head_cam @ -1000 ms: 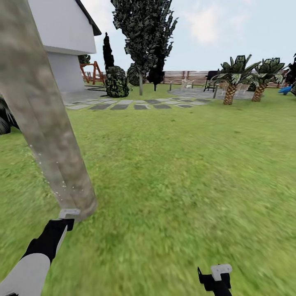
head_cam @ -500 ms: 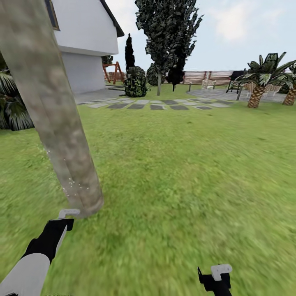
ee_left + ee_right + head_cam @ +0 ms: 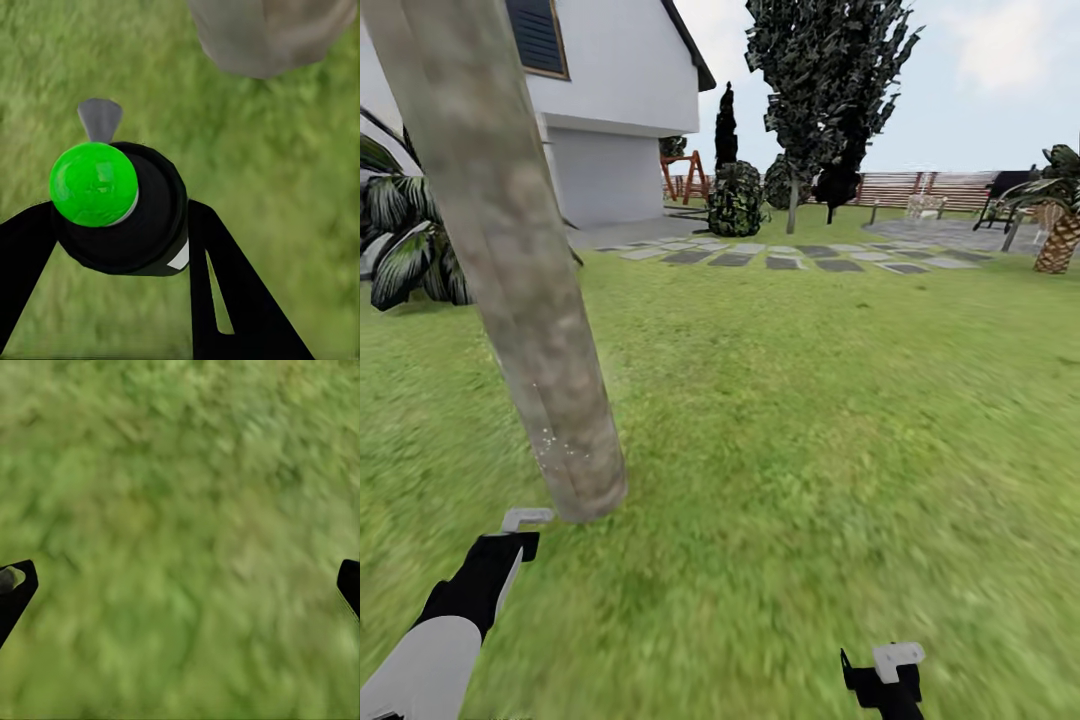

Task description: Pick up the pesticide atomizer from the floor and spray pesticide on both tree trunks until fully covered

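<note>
Now L gripper (image 3: 120, 247) clenched on pesticide atomizer (image 3: 120, 206), tree trunk (image 3: 510, 270) just ahead (near-upright); R gripper (image 3: 180, 585) spread wide, idle.

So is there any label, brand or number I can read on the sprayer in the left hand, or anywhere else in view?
None readable. The black sprayer with the round green cap, held in the left hand, shows a small white patch on its side, with no legible text. The thick mottled grey-tan tree trunk and the white house carry no signs.
</note>
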Robot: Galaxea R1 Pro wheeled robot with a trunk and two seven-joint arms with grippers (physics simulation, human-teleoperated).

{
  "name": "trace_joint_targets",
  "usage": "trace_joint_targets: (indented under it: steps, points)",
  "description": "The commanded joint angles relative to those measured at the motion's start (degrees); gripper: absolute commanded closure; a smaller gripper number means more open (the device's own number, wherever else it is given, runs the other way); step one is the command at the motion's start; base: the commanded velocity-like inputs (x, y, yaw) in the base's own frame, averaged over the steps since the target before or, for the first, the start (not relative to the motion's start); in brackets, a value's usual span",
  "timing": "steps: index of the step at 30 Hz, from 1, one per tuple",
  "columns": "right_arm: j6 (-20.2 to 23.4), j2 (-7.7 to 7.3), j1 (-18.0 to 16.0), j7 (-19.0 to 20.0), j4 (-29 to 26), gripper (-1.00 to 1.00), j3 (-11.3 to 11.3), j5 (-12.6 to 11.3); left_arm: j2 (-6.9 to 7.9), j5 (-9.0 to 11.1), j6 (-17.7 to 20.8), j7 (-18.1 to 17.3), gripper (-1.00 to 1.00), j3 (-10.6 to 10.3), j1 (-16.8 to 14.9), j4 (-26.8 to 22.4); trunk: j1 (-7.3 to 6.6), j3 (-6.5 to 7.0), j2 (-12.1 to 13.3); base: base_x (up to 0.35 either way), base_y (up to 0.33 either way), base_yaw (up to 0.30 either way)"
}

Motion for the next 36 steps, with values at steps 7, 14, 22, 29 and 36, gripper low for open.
trace_joint_targets:
  steps: [7, 14, 22, 29, 36]
  points:
    - [0.0, 0.0, 0.0, 0.0, 0.0, -1.0, 0.0, 0.0, -4.36, 0.1, -0.1, 0.0, 1.0, -0.4, -0.1, -0.4, 0.0, 0.0, 0.0, 0.122, -0.257, 0.277]
    - [0.0, 0.0, 0.0, 0.0, 0.0, -1.0, 0.0, 0.0, -5.62, 1.5, 0.7, 3.7, 1.0, -3.3, -0.5, -6.1, 0.0, 0.0, 0.0, 0.159, -0.243, 0.272]
    - [0.0, -0.08, 0.1, 0.0, 0.0, -1.0, 0.0, 0.0, -3.15, 4.9, 0.8, -6.6, 1.0, -3.8, -0.4, -6.5, 0.0, 0.0, 0.0, 0.086, -0.25, 0.043]
    - [0.0, -0.09, 0.0, -0.1, -0.1, -1.0, 0.0, -0.1, -4.37, 4.8, 1.1, -5.3, 1.0, -3.6, -1.0, -6.6, 0.0, 0.0, 0.0, -0.091, -0.256, 0.054]
    - [0.0, -0.09, 0.0, -0.1, -0.1, -1.0, 0.0, -0.1, -4.8, 4.8, 6.8, -4.3, 1.0, -3.8, -6.3, -7.2, 0.0, 0.0, 0.0, 0.106, -0.268, 0.27]
